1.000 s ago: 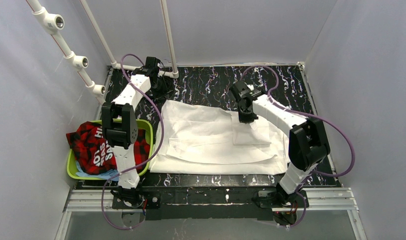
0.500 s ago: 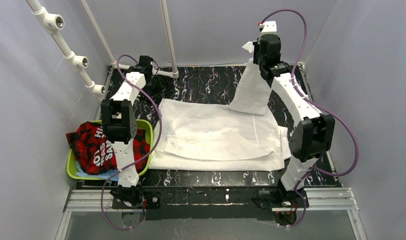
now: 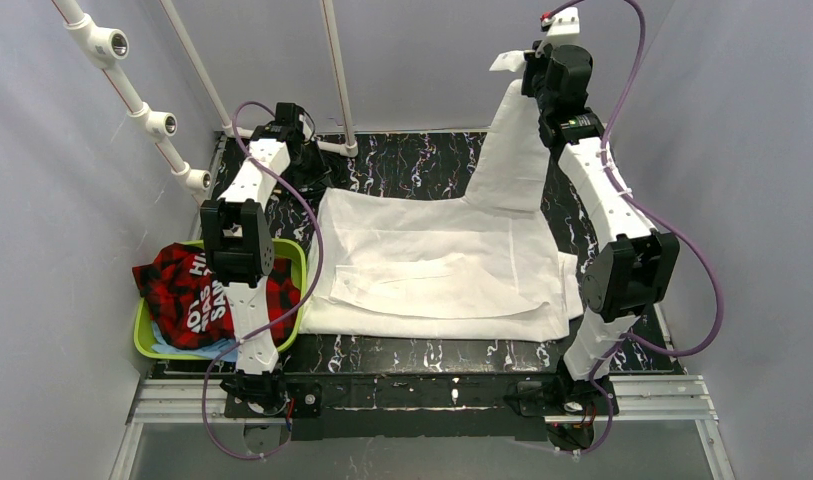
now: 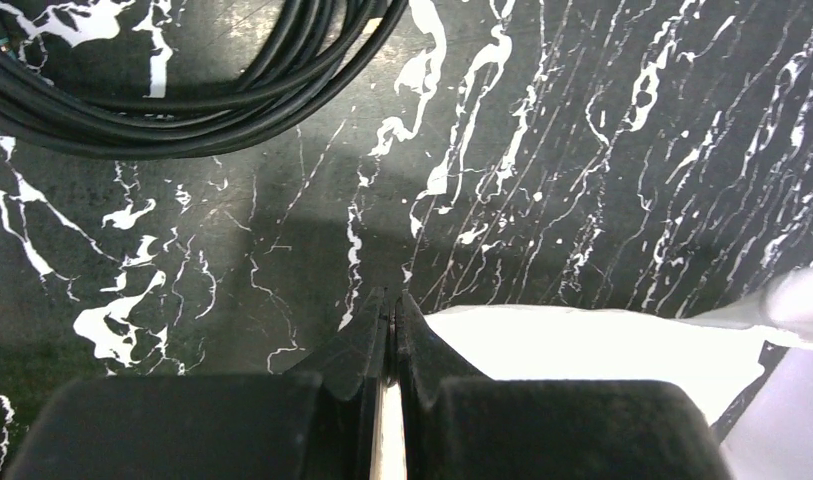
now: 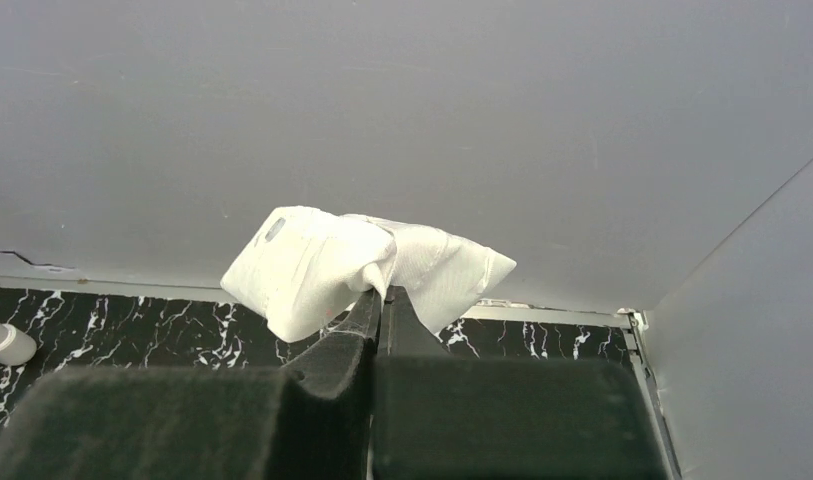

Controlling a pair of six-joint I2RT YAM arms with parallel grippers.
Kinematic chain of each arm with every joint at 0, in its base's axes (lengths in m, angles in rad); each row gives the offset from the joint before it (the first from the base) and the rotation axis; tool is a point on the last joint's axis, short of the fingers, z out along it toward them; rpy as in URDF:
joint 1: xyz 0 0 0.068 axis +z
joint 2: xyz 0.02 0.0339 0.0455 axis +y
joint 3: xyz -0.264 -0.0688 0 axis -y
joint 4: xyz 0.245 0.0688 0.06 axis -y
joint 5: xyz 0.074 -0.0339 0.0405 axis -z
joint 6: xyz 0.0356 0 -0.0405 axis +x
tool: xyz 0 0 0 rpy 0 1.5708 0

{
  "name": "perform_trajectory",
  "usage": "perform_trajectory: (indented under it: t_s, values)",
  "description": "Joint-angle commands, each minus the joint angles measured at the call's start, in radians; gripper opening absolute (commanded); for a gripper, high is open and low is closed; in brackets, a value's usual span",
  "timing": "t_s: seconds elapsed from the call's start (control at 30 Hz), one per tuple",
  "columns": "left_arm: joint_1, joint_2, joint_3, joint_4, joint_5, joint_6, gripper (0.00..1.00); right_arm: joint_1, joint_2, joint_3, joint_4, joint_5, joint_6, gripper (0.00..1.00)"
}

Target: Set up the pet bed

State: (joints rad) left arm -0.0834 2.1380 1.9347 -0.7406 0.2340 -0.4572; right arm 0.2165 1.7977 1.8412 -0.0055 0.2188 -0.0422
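Observation:
A large white cloth (image 3: 432,260) lies spread over the black marbled table (image 3: 412,160). My right gripper (image 3: 538,68) is shut on one corner of it and holds that corner high over the table's back right, so the cloth hangs from it in a steep fold. The right wrist view shows the bunched corner (image 5: 312,265) pinched at my right gripper's tips (image 5: 384,292). My left gripper (image 3: 304,172) is low at the back left. In the left wrist view it (image 4: 393,300) is shut, with the cloth's edge (image 4: 582,345) running in under the jaws.
A green basket (image 3: 299,258) with a red plaid garment (image 3: 187,290) stands at the table's left edge. White pipes (image 3: 337,70) rise at the back left. A coil of black cable (image 4: 182,90) lies just beyond the left gripper. Grey walls enclose the table.
My right gripper has lifted the cloth's corner from the middle of the table up and back to the far right. The left gripper has shifted slightly back, and the far edge is straighter.

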Motion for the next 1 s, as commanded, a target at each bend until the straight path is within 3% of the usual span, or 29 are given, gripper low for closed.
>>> perform_trajectory:
  t_s: [0.0,0.2,0.37,0.6,0.73,0.97]
  values:
    - [0.008,-0.005,0.034,-0.016,0.068,-0.001,0.0,-0.043,-0.058,0.049,0.053,-0.094,-0.012,0.01]
    - [0.01,-0.015,0.023,-0.006,0.077,-0.013,0.0,-0.055,-0.06,0.063,-0.018,-0.149,0.016,0.01]
    - [0.011,-0.033,-0.01,0.004,0.096,-0.011,0.0,-0.055,-0.162,-0.047,-0.157,-0.087,0.132,0.01]
    - [0.011,-0.063,-0.09,0.008,0.121,-0.008,0.0,-0.055,-0.339,-0.237,-0.53,-0.09,0.313,0.01]
    - [0.011,-0.107,-0.168,0.008,0.116,0.003,0.0,-0.055,-0.417,-0.275,-0.777,-0.175,0.398,0.01]
    - [0.011,-0.202,-0.341,0.016,0.122,0.056,0.0,-0.055,-0.517,-0.318,-1.12,-0.191,0.497,0.01]
